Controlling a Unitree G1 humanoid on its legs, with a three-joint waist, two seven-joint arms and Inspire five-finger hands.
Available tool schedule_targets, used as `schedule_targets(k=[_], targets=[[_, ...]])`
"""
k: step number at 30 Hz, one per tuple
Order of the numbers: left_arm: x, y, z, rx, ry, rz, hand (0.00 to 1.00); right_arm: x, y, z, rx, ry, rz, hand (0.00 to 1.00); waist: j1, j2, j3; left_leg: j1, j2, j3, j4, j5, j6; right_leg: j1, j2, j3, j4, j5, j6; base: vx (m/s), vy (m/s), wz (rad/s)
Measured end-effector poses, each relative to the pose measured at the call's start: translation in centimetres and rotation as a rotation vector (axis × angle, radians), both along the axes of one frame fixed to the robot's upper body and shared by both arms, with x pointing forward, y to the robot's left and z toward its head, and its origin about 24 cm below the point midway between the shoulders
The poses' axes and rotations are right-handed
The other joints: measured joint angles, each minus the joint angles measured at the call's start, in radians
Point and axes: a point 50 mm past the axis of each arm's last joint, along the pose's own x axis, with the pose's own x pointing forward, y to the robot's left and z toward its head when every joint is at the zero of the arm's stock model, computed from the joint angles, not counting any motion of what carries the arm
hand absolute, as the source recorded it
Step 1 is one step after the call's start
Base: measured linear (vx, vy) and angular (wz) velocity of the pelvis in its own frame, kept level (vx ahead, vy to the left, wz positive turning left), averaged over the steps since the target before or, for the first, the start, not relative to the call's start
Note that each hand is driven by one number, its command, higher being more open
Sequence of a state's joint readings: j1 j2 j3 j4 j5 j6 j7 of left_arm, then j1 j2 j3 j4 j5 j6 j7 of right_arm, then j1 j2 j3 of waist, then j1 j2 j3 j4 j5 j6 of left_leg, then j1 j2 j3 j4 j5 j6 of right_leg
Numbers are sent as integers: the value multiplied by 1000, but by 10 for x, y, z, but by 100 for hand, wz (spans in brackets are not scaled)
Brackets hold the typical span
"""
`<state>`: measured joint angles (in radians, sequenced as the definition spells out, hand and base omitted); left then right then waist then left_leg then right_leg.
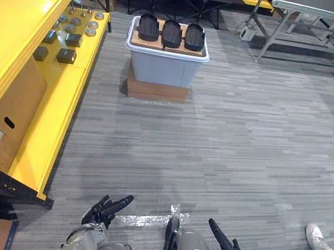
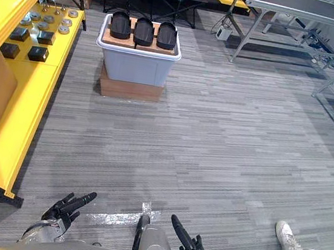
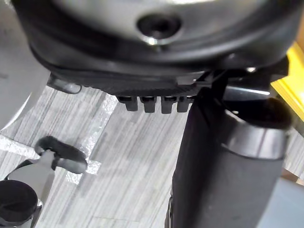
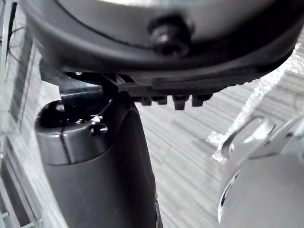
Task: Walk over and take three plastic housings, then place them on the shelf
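The three black housings [image 1: 172,33] lie side by side on a brown board [image 2: 135,45] on top of a grey tub [image 1: 164,67], far ahead across the floor. The yellow shelf [image 1: 59,120] runs along the left side.

The left robot hand [image 1: 108,208] and the right robot hand [image 1: 227,245] hang low. Both are empty, with fingers straight and loose.

I think the job right now is just to walk. Go straight to the tub and stop close enough to reach down onto it. Stay a bit away from the shelf edge so the left arm does not bump it. A person's shoe [image 1: 319,248] is on the right, so do not step that way.
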<state>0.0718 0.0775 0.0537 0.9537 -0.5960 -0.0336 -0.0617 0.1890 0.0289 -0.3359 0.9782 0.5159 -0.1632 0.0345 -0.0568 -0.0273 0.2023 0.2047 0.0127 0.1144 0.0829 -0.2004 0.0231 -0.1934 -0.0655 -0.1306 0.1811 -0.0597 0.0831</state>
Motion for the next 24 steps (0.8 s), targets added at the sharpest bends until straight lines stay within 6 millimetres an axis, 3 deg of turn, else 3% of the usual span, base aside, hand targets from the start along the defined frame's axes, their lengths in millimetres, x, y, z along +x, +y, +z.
schedule_targets(k=[3, 5, 6, 8, 9, 10, 12, 15, 17, 19, 20, 21, 22, 23, 24], targets=[[-1, 0, 0, -16, -3, 28, 100, -19, 3, -4, 28, 57, -38, 100, -1, -10, -8, 48, 14, -11, 52, -93, -41, 6, -3, 19, 35, 8, -28, 423, -217, 15], [-7, -9, -3, -60, 10, 97, 100, -33, -2, -6, 58, 110, -72, 100, -15, 29, -53, 58, 90, -21, 114, -152, -85, 7, 44, -32, 104, 27, -57, 508, -251, 23], [-8, -10, -4, -70, 12, 119, 100, -37, -3, -7, 63, 124, -81, 100, -13, 33, -55, 20, 102, -19, 209, -158, -97, 9, 56, -36, 115, 16, -91, 522, -267, 20], [0, -12, -1, -101, -17, 180, 100, -37, -7, -7, 67, 130, -89, 100, -1, 54, -46, -193, 196, -18, 692, -91, -114, 81, 98, -56, 86, -5, -137, 574, -313, 12], [2, -14, -1, -112, -22, 197, 100, -38, -10, -6, 62, 136, -95, 100, -1, 69, -37, -244, 239, 1, 815, -92, -119, 146, 126, -59, 61, -7, -160, 675, -292, 5], [3, -14, -1, -114, -22, 199, 100, -38, -10, -7, 63, 139, -101, 100, 2, 69, -35, -270, 244, 6, 843, -102, -127, 205, 134, -61, 35, -15, -170, 566, -214, -5], [9, -13, 1, -117, -42, 186, 100, -31, -10, -7, 64, 125, -93, 100, 15, 52, -25, -319, 209, 43, 753, -125, -118, 317, 127, -36, -33, -16, -172, 452, -142, -22], [14, -17, 4, -135, -89, 177, 100, -16, -12, -4, 45, 81, -68, 100, 33, 52, -21, -434, 145, 99, 571, -115, -95, 384, 98, 3, -82, -49, -178, 423, -12, -36], [17, -16, 7, -131, -118, 184, 100, -11, -14, -3, 38, 62, -62, 100, 34, 62, -10, -500, 115, 91, 407, -38, -94, 420, 88, 7, -78, -97, -168, 335, 103, -10], [16, -14, 9, -120, -143, 190, 100, -12, -15, -3, 32, 64, -36, 100, 55, 66, -8, -520, 102, 71, 198, 57, -102, 456, 88, 25, -33, -191, -140, 376, 210, -17], [17, -11, 10, -116, -156, 192, 100, -11, -14, -3, 33, 61, -8, 100, 57, 63, -7, -521, 104, 73, 171, 107, -81, 472, 90, 36, -13, -227, -132, 400, 236, -31], [18, -6, 11, -102, -166, 182, 100, -7, -11, -3, 38, 54, 13, 100, 62, 41, -9, -515, 100, 78, 187, 187, -60, 481, 73, 54, 7, -264, -134, 455, 253, -44], [16, 3, 12, -85, -160, 173, 100, 3, -5, -2, 52, 27, 33, 100, 77, 12, -18, -517, 78, 109, 220, 221, -25, 483, 40, 84, 27, -299, -139, 498, 229, -54], [16, 6, 12, -79, -152, 169, 100, 7, -1, -2, 65, 11, 39, 100, 82, -9, -23, -518, 65, 113, 236, 224, -16, 477, 27, 112, 67, -303, -148, 522, 218, -50], [15, 9, 12, -72, -142, 167, 100, 14, 3, -1, 77, -12, 52, 100, 78, -24, -25, -510, 45, 113, 239, 228, 17, 438, 10, 134, 151, -292, -129, 544, 234, -13]])
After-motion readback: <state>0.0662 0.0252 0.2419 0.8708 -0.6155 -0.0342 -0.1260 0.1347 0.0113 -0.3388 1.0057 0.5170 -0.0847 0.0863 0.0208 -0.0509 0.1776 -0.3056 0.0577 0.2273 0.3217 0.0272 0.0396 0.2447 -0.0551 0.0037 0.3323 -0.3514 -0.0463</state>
